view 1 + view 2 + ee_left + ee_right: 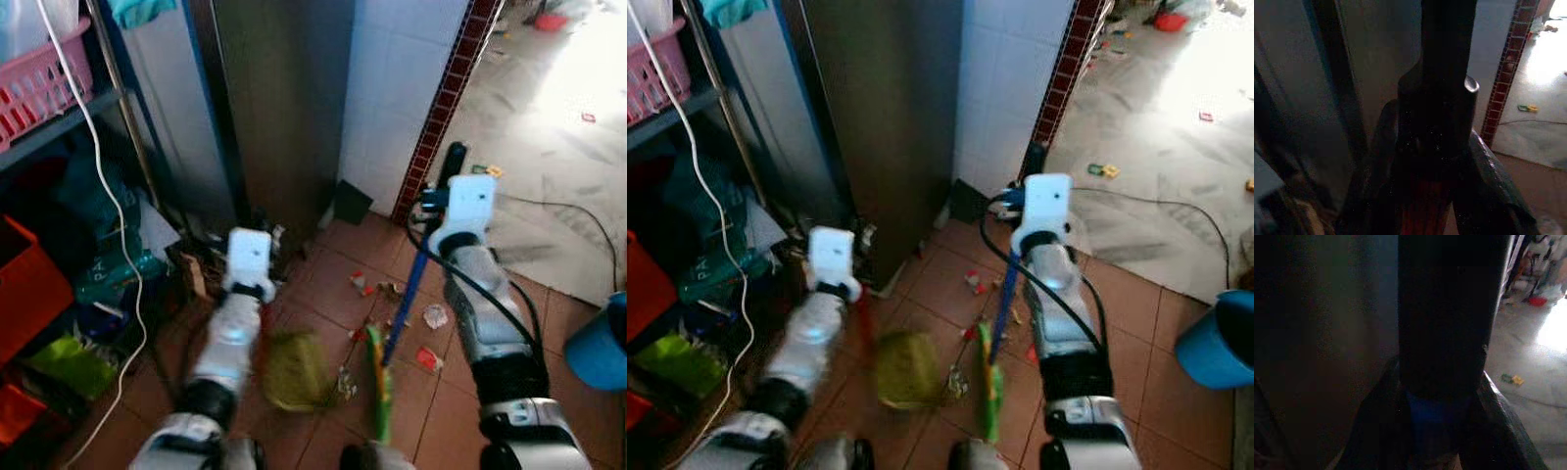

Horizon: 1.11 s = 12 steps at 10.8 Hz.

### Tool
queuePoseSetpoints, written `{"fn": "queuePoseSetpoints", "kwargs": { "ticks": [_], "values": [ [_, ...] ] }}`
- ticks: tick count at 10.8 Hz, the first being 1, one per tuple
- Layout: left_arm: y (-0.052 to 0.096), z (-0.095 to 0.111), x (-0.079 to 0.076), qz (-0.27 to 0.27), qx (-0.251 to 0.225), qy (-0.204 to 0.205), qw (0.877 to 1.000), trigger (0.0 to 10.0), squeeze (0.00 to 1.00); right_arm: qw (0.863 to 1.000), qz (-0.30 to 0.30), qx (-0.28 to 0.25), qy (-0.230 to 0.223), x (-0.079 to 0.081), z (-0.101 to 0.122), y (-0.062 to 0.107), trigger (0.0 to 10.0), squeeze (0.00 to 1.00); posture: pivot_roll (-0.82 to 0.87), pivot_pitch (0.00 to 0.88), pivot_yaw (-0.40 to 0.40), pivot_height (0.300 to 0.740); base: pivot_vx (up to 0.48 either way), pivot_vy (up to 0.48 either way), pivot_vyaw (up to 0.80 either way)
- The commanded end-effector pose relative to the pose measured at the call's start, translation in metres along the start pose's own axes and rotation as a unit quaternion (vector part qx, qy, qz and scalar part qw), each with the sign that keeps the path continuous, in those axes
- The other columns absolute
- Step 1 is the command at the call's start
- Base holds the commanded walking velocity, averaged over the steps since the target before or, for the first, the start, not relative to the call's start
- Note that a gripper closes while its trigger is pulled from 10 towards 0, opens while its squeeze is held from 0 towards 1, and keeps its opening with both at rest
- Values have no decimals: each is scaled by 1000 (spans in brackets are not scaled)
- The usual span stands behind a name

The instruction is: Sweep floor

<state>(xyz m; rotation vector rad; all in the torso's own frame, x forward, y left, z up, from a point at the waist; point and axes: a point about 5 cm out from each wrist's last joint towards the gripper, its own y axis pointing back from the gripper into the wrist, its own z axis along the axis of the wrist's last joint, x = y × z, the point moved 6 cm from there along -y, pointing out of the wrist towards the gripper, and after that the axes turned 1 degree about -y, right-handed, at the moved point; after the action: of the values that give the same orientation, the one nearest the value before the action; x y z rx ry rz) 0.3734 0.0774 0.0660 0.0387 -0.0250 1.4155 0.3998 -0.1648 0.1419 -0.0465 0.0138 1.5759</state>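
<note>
A blue-handled broom with a green head stands on the brown tiles ahead of me. My right gripper is shut on its blue handle just below the black end cap. A yellow-green dustpan lies blurred on the floor left of the broom head. Its red handle is held in my left gripper, which is shut on it. Paper and plastic scraps lie scattered on the tiles beyond the broom head.
A tall metal cabinet and a white tiled wall stand straight ahead. On the left a shelf holds a pink basket, red crates, bags and a hanging white cable. A blue bucket sits at right.
</note>
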Motion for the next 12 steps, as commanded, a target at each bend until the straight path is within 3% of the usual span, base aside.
{"fn": "queuePoseSetpoints", "kwargs": {
  "ticks": [1, 4, 6, 9, 12],
  "values": [
    [-3, -2, -1, 2, 8, 11, 1000, 10000, 0, 1000, -2, -3, -20, 2, 6, -4, 10000, 0, -31, 66, -55, 740, 0, 0, 0],
    [-7, -9, -12, -20, 28, 12, 999, 10000, 0, 995, -16, 27, -100, 8, 2, -7, 10000, 0, -44, 69, -32, 740, 0, 0, 0],
    [-11, -10, -13, -24, 33, 9, 999, 10000, 0, 991, -22, 36, -130, 3, 4, -8, 10000, 0, -36, 75, -28, 740, 0, 0, 0],
    [-13, -11, -16, -30, 41, 10, 999, 10000, 0, 991, 10, 17, -133, 13, 21, -14, 10000, 0, -33, 66, -36, 740, 0, 0, 0],
    [-14, -10, -23, -43, 40, 28, 998, 10000, 0, 995, 49, -29, -83, 24, 44, -12, 10000, 0, -42, 61, -50, 740, 0, 0, 0]
  ]
}}
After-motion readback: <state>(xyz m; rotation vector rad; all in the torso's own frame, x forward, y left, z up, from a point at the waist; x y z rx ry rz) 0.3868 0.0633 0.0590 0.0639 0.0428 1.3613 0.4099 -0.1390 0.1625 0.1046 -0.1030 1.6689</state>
